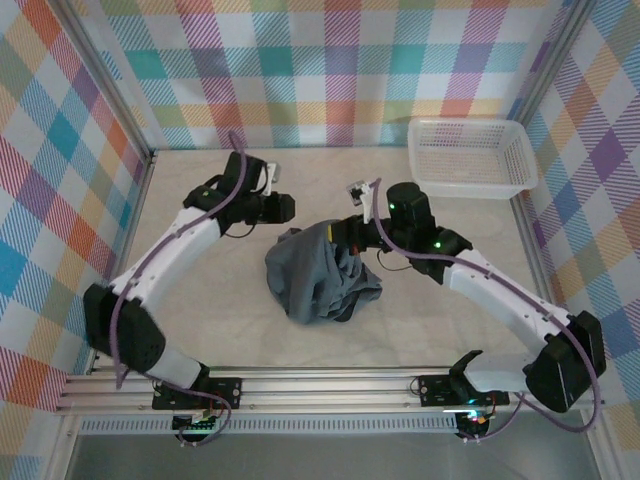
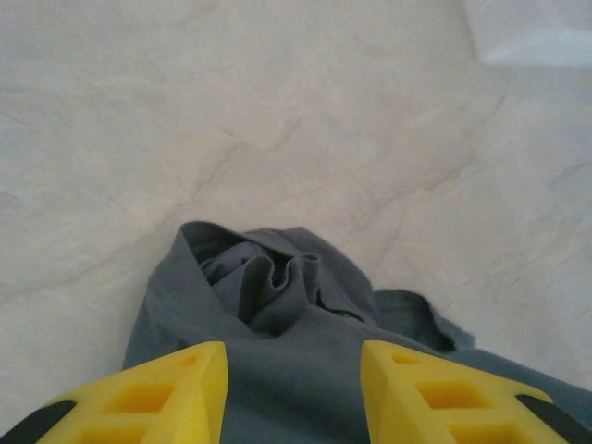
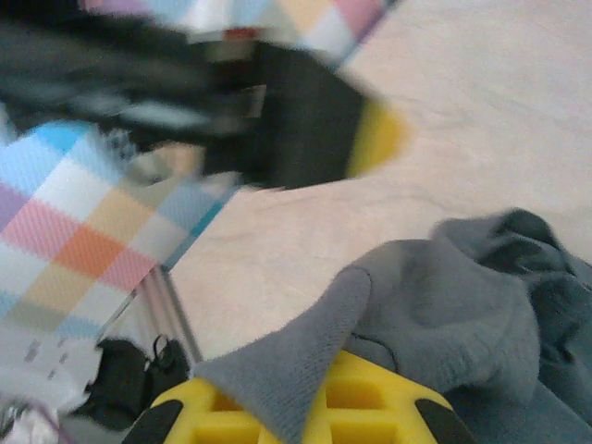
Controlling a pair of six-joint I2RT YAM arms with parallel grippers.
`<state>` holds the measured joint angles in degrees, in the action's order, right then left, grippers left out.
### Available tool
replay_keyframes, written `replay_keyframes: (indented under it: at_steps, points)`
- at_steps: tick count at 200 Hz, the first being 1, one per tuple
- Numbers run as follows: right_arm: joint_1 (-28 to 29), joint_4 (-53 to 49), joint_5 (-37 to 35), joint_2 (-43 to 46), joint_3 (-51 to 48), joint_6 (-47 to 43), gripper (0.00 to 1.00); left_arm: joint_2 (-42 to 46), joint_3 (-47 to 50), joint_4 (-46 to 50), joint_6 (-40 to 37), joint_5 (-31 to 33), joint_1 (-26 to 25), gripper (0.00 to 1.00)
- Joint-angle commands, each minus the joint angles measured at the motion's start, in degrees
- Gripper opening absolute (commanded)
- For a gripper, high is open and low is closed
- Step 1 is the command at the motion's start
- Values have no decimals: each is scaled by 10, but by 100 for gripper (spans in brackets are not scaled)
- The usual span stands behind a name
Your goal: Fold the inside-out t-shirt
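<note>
Inside-out t-shirt (image 1: 320,280) is lying in a crumpled dark grey heap near the middle of the pale desk (image 1: 230,330), between the two arms. From the left side the left arm (image 1: 180,245) is reaching in, and from the right side the right arm (image 1: 500,290) is doing the same, both bending toward the heap's far edge. A white mesh basket (image 1: 470,189) is sitting in the far right corner of the desk, well apart from the cloth. Just beside the heap's far left corner the left tool (image 1: 283,208) is hovering with its yellow fingers (image 2: 166,388) standing apart, open, and grey cloth is lying below the gap. At the heap's far edge the right tool (image 1: 343,233) is closed on a fold of the t-shirt; in the right wrist view that fold is draping over its yellow finger (image 3: 370,407).
</note>
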<state>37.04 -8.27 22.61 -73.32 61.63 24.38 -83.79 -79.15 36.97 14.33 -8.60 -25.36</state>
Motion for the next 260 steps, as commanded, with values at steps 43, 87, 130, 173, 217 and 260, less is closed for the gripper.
replay_keyframes:
  at_steps: [43,87,130,173,217,260]
  points:
    - [-6,-93,-128,-53,89,87,0,114,118,-99,208,131,-220,47]
    - [-6,-106,-114,-45,91,116,0,21,110,-205,192,112,-222,71]
    - [-47,-159,-68,-44,94,150,0,5,81,-172,190,101,-182,2]
    - [-213,-130,181,-141,43,88,2,36,69,-274,189,-332,-75,0]
    - [-218,-125,194,-119,45,117,34,48,76,-220,142,-349,-72,0]
    - [-163,-119,17,80,-67,175,42,18,81,-232,152,-327,-71,0]
